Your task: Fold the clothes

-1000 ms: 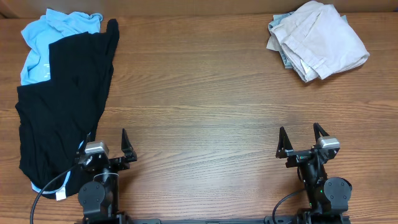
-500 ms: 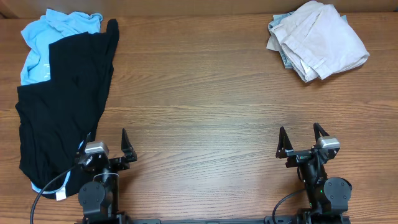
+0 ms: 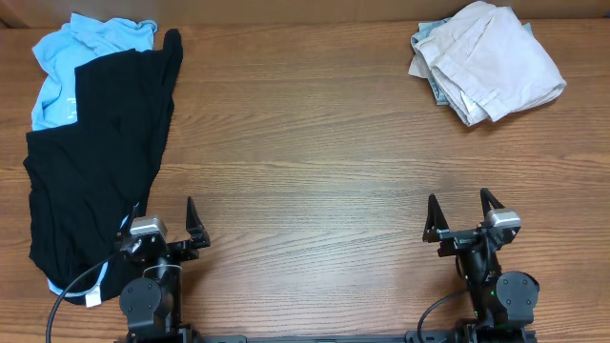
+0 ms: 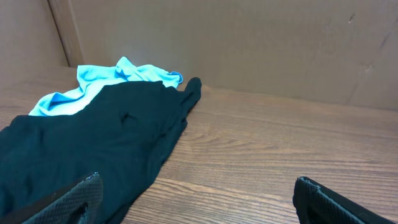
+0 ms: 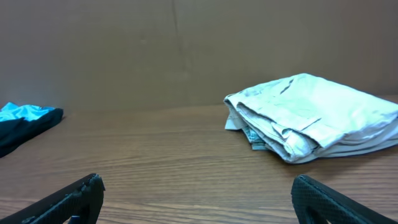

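Note:
The clothes lie in two places. A large black garment [image 3: 95, 162] is spread at the table's left, partly covering a light blue T-shirt [image 3: 71, 67]; a small white tag [image 3: 92, 298] shows at its near end. A folded white pile [image 3: 491, 62] sits at the back right. My left gripper [image 3: 157, 221] stands open at the front left, its left finger over the black garment's edge [image 4: 106, 143], with nothing between its fingers. At the front right my right gripper [image 3: 459, 205] is open over bare wood, far short of the white pile [image 5: 311, 115].
The wooden table [image 3: 305, 143] stretches between the two heaps. A brown wall [image 4: 249, 43] rises just behind its far edge. Both arm bases sit at the near edge, with a cable by the left one.

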`<action>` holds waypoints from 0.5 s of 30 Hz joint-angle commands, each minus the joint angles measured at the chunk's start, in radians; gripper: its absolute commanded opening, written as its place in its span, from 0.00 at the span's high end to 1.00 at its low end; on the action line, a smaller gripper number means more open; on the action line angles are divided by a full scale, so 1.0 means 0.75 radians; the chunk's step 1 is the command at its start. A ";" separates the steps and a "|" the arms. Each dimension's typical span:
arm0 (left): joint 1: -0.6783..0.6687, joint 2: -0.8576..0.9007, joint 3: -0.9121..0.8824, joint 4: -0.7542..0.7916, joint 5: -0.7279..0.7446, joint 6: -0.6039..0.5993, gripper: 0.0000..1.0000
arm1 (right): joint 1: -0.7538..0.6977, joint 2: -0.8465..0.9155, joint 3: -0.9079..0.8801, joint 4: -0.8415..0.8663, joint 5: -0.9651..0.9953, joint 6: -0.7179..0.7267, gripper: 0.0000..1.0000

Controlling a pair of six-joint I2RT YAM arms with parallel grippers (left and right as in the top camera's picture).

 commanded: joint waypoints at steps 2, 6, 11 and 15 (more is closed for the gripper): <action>0.011 -0.014 -0.005 0.001 0.030 -0.015 0.00 | 0.006 -0.011 -0.014 0.034 0.055 0.005 0.00; 0.011 -0.014 -0.005 0.000 0.026 -0.015 0.00 | 0.006 -0.011 -0.014 0.055 0.039 0.004 0.00; 0.011 -0.014 -0.001 0.080 0.075 -0.024 0.00 | 0.006 -0.011 0.017 0.097 -0.133 0.005 0.00; 0.011 -0.013 0.155 -0.021 0.191 -0.051 0.00 | 0.006 0.010 0.146 0.016 -0.226 0.011 0.00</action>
